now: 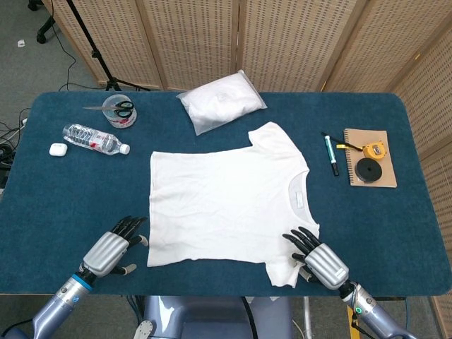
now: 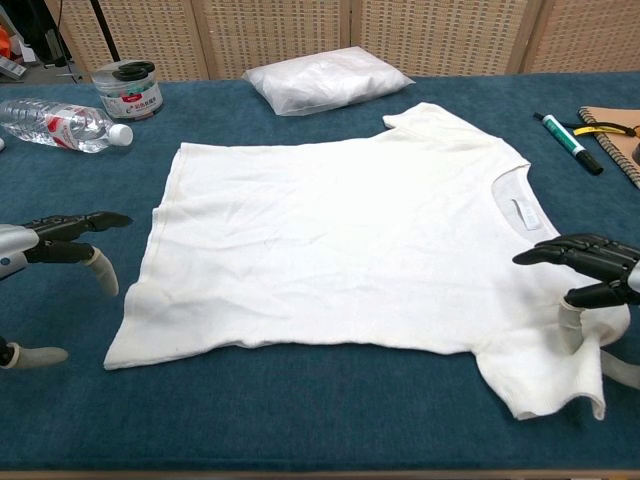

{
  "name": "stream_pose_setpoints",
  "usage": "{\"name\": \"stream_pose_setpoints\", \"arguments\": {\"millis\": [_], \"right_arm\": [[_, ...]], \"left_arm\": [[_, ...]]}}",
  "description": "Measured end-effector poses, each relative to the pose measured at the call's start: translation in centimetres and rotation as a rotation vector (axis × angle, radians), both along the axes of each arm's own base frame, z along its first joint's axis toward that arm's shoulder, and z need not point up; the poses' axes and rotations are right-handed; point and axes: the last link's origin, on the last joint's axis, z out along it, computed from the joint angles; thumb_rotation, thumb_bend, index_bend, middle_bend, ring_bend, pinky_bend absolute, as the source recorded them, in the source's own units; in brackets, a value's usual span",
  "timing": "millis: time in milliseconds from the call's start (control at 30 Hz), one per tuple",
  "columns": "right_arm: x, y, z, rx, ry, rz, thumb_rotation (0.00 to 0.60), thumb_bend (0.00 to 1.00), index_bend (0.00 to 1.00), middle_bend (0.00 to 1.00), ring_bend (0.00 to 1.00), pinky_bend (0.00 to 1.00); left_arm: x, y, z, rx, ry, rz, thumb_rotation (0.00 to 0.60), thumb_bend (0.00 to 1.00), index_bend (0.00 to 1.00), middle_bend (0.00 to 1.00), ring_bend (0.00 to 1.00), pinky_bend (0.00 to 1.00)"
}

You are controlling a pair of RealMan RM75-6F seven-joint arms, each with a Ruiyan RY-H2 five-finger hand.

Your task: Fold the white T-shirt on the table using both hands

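Right hand (image 1: 319,258), lower right, fingers on the near sleeve of the white T-shirt (image 1: 226,201); whether it pinches cloth, cannot tell. Left hand (image 1: 111,250), lower left, spread and empty beside the hem corner. Shirt flat at centre, likely for the first fold.

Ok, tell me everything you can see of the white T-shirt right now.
The white T-shirt lies spread flat and unfolded on the blue table, soft cloth with light wrinkles. Its neck, with a label inside, points toward the robot's right; the hem faces left. One short sleeve points to the far edge, the other to the near edge. The right hand rests on the near sleeve, whose edge curls up slightly. The left hand hovers beside the near hem corner, apparently not touching.
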Motion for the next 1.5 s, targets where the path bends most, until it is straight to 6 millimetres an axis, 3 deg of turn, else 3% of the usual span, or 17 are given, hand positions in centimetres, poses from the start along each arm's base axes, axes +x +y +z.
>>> {"name": "stream_pose_setpoints", "arguments": {"millis": [767, 1233, 1500], "right_arm": [[-0.3, 0.0, 0.0, -0.002, 0.002, -0.013, 0.600, 0.57, 0.64, 0.11, 0.00, 0.00], [-0.3, 0.0, 0.1, -0.002, -0.001, -0.015, 0.600, 0.57, 0.64, 0.11, 0.00, 0.00], [-0.3, -0.1, 0.1, -0.002, -0.003, -0.014, 0.600, 0.57, 0.64, 0.11, 0.00, 0.00]], "left_arm": [[1.1, 1.4, -3.3, -0.093, -0.051, 0.013, 0.600, 0.25, 0.41, 0.00, 0.00, 0.00], [1.9, 1.9, -3.9, -0.105, -0.062, 0.021, 0.600, 0.37, 0.52, 0.00, 0.00, 0.00], [2.0, 2.1, -4.2, -0.114, -0.077, 0.050, 0.600, 0.53, 0.63, 0.00, 0.00, 0.00]]}}
